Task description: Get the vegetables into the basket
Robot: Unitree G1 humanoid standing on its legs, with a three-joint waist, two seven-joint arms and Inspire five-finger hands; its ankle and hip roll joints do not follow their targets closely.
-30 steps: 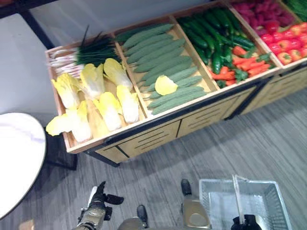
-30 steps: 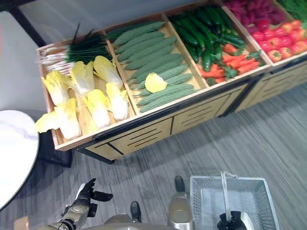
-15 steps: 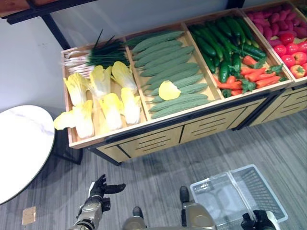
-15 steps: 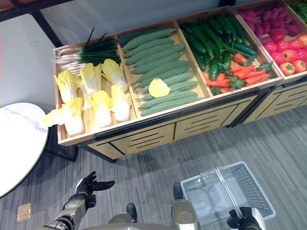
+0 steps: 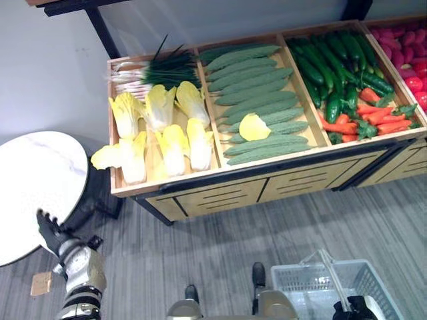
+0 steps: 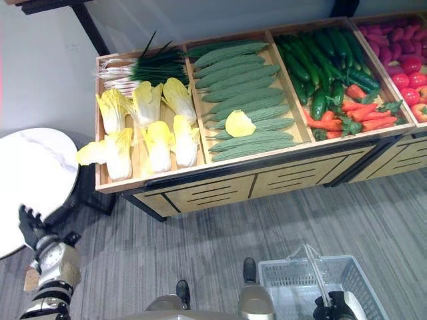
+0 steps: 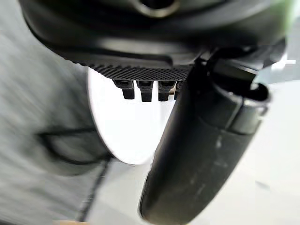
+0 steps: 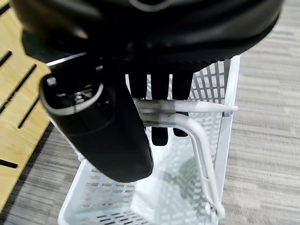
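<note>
A wooden produce stand (image 5: pixel 220 190) holds yellow-white cabbages (image 5: pixel 173 141), ridged pale green gourds (image 5: pixel 260 93), dark cucumbers (image 5: pixel 327 67), orange-red carrots and peppers (image 5: pixel 373 117) and green onions (image 5: pixel 157 69). A white plastic basket (image 6: pixel 280 283) hangs low over the floor in front of the stand, nothing inside it. My right hand (image 8: pixel 159 93) is shut on the basket's handle (image 8: pixel 201 136); this hand (image 5: pixel 357 308) also shows at the lower right. My left hand (image 5: pixel 48 230) is open and holds nothing, raised at the lower left beside the round table, well short of the stand.
A round white table (image 5: pixel 33 187) stands left of the stand, close to my left hand. Red tomatoes (image 5: pixel 417 83) and purple-red produce (image 5: pixel 407 50) fill the bins further right. Grey plank floor (image 5: pixel 267 233) lies between me and the stand.
The camera has swung, shifting the stand rightward in view. My left hand has moved out to the left, up beside the round table. The basket has swung back to hang level.
</note>
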